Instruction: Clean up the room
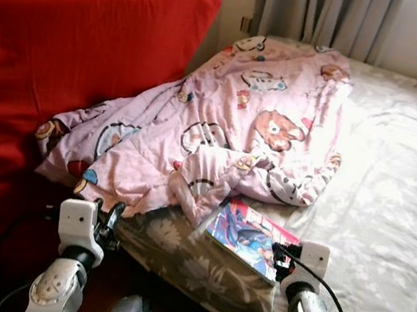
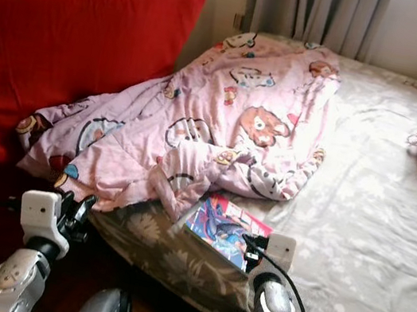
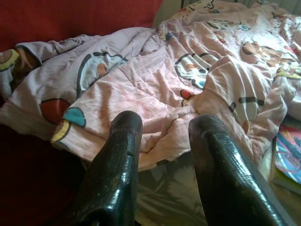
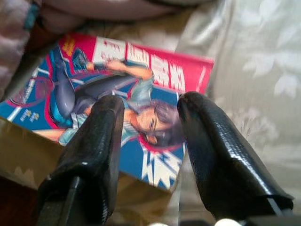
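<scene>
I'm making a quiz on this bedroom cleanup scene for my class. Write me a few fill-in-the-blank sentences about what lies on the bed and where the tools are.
1. The pink quilt is printed with cartoon ____.
2. The magazine lies at the bed's near edge, one corner tucked under the ____.
3. The right tool, fingers open, points at the ____.
4. Beside the bed stands a ____ sofa, near the open left tool.

Missing words: bears; quilt; magazine; red
</scene>
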